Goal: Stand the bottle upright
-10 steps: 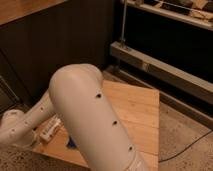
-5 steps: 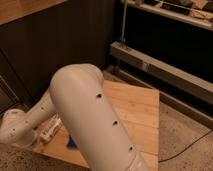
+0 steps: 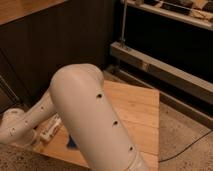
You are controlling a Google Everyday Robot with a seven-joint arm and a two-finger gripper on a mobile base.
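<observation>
Pincer [image 3: 44, 131] low at table's [image 3: 140, 112] left edge, touching lying bottle [image 3: 51, 128].

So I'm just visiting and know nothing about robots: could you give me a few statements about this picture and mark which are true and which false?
1. The big white arm blocks much of the wooden table. True.
2. The bottle stands upright in the middle of the table. False: it lies on its side near the table's left edge.
3. The gripper is by the bottle, at the left. True, though it is mostly hidden by the arm.
4. The table is made of glass. False: it is light wood planks.
5. A blue item lies on the table near the arm. True.
</observation>
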